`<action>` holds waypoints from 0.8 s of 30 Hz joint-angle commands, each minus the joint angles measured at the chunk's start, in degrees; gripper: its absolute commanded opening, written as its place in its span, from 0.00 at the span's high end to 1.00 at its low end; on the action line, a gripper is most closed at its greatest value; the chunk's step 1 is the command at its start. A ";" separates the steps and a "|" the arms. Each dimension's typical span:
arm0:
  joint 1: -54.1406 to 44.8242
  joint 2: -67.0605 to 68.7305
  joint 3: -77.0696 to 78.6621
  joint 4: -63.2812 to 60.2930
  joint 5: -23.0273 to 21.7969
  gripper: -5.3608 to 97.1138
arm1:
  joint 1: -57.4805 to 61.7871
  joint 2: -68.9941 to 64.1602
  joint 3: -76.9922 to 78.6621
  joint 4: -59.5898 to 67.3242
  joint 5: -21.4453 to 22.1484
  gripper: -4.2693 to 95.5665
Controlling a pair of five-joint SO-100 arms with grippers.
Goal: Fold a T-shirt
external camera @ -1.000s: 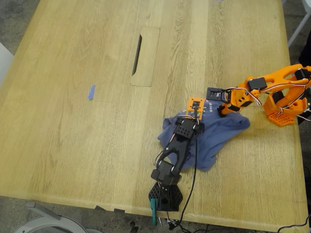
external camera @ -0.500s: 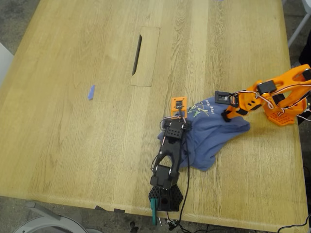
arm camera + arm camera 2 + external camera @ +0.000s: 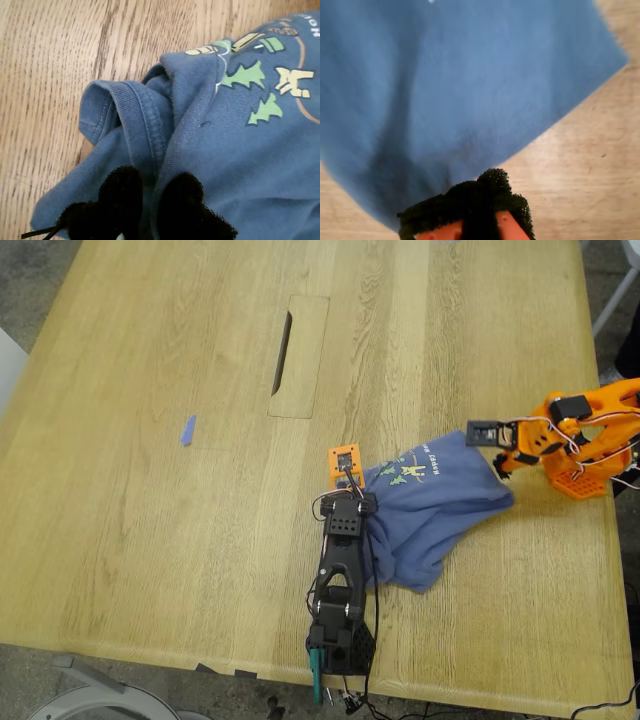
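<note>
T-shirt (image 3: 430, 505) lay crumpled on the worktop (image 3: 150, 520), toward the exterior view's right and lower half, between the two arms. Nearest the camera, the black arm's base sat at the worktop's near edge; my first gripper (image 3: 352, 498) had its padded fingers (image 3: 120, 195) clenched on a fold of cloth next to a ribbed hem, print (image 3: 260, 85) facing up just beyond. Further off, my second gripper (image 3: 500, 455) on the orange arm met the shirt's corner at the exterior view's right; its fingers (image 3: 485, 192) looked closed at the blue cloth's edge, but I couldn't tell whether any cloth was actually caught. Step, as I judged it: spreading the bunched shirt flat, no fold made yet. Next move needs both arms pulling apart to take out the slack, with the second grip confirmed first. A small blue strip (image 3: 188, 429) lay well apart toward the exterior view's left, and the slot (image 3: 282, 352) was further back.
</note>
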 commanded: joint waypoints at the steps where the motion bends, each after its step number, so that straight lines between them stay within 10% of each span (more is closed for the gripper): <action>1: 1.85 4.39 -9.93 3.34 -0.26 0.86 | 0.88 -4.39 -9.23 -0.79 -0.62 0.96; 24: 21.27 -9.67 -17.67 -4.92 -0.62 0.86 | 2.02 -37.79 -23.55 -28.21 -2.11 0.96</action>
